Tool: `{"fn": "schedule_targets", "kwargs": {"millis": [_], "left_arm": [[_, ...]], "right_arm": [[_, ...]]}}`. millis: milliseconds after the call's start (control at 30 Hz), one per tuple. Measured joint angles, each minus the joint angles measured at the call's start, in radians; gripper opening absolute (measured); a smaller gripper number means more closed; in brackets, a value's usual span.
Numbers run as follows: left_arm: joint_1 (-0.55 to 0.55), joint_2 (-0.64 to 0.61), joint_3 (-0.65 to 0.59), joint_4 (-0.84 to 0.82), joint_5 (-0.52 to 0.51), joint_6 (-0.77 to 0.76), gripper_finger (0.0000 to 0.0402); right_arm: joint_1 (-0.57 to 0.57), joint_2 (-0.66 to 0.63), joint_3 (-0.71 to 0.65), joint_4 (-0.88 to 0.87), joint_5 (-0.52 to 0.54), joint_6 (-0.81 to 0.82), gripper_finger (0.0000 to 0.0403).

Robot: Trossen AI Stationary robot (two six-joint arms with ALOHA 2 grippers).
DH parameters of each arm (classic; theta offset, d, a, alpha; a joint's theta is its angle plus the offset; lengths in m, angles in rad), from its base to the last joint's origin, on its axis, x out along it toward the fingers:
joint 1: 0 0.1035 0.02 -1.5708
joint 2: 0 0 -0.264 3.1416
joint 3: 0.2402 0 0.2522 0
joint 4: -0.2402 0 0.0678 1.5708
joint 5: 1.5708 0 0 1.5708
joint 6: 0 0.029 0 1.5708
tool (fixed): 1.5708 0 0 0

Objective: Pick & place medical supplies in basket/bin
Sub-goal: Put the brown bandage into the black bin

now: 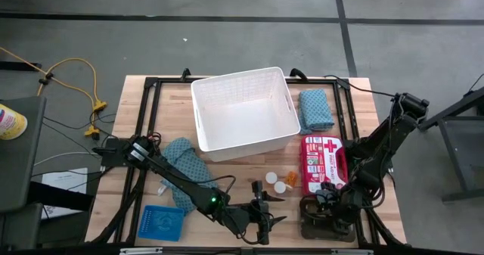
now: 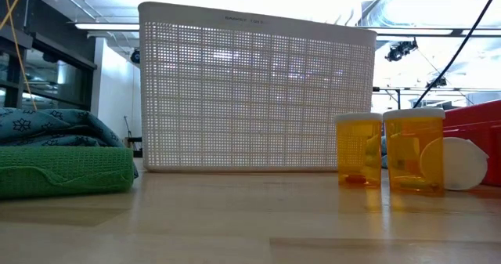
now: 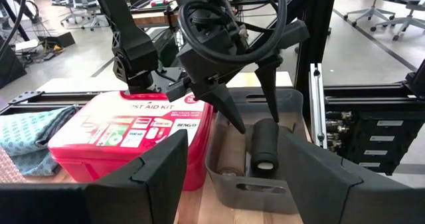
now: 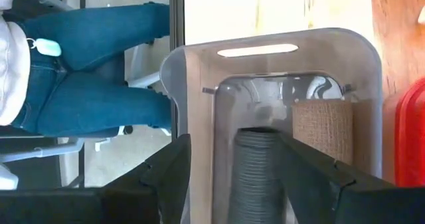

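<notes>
Dark grey ribbed bandage roll lying in grey see-through plastic tray, straddled by parted fingers of right gripper, not clamped. Tan woven roll just beside one finger. Left gripper near, fingers apart, empty. White lattice basket well apart. Risk: closing off-centre could pinch tray wall or snag tan roll.
</notes>
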Motion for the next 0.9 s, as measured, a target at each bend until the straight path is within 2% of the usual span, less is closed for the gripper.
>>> {"fn": "schedule_targets", "kwargs": {"millis": [167,367,533,900], "left_arm": [[0.000,0.000,0.000,0.000,0.000,0.000,0.0226],[-0.001,0.000,0.000,0.000,0.000,0.000,0.0226],[-0.019,0.000,0.000,0.000,-0.001,0.000,0.0226],[-0.094,0.000,0.000,-0.011,-0.001,0.000,0.0226]], "right_arm": [[0.000,0.000,0.000,0.014,0.004,-0.010,0.0206],[-0.009,-0.004,0.000,0.028,0.006,-0.136,0.0206],[-0.071,-0.022,0.000,0.067,0.013,-0.242,0.0206],[-0.209,-0.029,0.000,0.281,0.005,-0.518,0.0206]]}}
